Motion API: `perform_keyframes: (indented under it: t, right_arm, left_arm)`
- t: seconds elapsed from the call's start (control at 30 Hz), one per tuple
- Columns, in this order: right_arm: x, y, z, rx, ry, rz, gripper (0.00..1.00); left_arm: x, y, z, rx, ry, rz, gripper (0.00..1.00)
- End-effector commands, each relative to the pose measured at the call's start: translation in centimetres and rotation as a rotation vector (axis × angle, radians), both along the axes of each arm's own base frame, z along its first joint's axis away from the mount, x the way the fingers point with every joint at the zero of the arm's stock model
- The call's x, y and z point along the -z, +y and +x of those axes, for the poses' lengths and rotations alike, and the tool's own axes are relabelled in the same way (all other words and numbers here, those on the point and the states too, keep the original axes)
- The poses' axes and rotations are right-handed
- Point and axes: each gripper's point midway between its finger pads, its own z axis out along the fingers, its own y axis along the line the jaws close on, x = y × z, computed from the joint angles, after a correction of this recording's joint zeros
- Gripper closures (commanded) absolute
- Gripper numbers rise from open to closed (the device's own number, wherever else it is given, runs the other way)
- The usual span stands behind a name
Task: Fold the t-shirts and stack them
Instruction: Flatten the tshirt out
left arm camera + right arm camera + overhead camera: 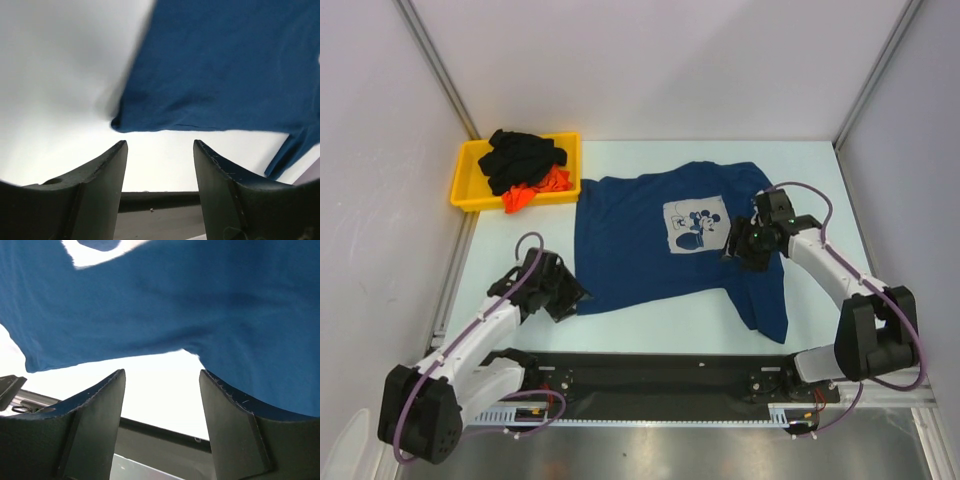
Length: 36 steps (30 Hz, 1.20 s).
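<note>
Tabletop with two arms, read from left to right

Yellow tray (468,182), far left corner of the table (650,335): it holds a crumpled black t-shirt (525,157) and, under its near edge, an orange-red t-shirt (523,195)

Left arm: it reaches forward and to the right from its base, low over the table. The left gripper (566,297) points at the near left corner of the navy t-shirt (630,250). In the left wrist view the two dark fingers (102,175) stand well apart with only bare table between them. The cloth corner (125,122) lies just beyond the tips, and nothing is held

Navy t-shirt, middle of the table: it lies spread flat, chest up, with one flap running toward the near edge on the right. Its white print (696,226) shows a dark cartoon figure, and any lettering is too small to read

Right arm: the elbow is out to the right and the forearm angles back and left. The right gripper (741,246) sits over the navy cloth, just right of the print. In the right wrist view the jaws are apart and empty, with table showing in the gap. The right-hand finger (232,415) meets the cloth's edge, but whether they touch cannot be told
</note>
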Motion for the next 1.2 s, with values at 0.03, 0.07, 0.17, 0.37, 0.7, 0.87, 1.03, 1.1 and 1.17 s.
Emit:
perform_keyframes:
  t: [0.03,0.07,0.17,0.37,0.7,0.87,1.03,1.1,1.17]
  right_arm:
    - [-2.6,-2.4,-0.3,0.062,-0.046,-0.067,0.33]
    - [-3.0,-2.5,-0.2,0.054,-0.058,-0.071,0.33]
    - [-3.6,-2.3,-0.8,0.03,-0.069,-0.064,0.33]
    - [-3.7,-2.5,-1.6,0.027,-0.078,-0.065,0.34]
    - [-3.6,-3.4,-2.1,0.022,-0.088,-0.088,0.34]
    - [-3.5,-3.7,-2.1,0.031,-0.08,-0.076,0.34]
    - [-3.3,-3.8,-1.9,0.032,-0.08,-0.071,0.34]
    - [-3.3,-3.9,-1.9,0.032,-0.08,-0.069,0.34]
    - [-3.5,-3.9,-1.9,0.032,-0.083,-0.068,0.34]
  left_arm:
    - [1.0,0.7,-0.5,-0.181,0.043,-0.012,0.4]
    - [1.2,0.6,-0.7,-0.186,0.049,-0.014,0.41]
    - [2.1,0.7,-1.7,-0.221,0.093,-0.012,0.41]
    - [3.6,1.2,-2.3,-0.278,0.12,-0.006,0.44]
    - [3.8,2.4,-1.6,-0.286,0.075,0.06,0.47]
    - [4.1,2.1,-1.2,-0.271,0.083,0.06,0.51]
    - [4.8,2.3,-1.3,-0.268,0.106,0.083,0.48]
    - [4.8,2.2,-1.4,-0.265,0.112,0.082,0.49]
    - [3.7,2.3,-0.8,-0.26,0.086,0.089,0.49]
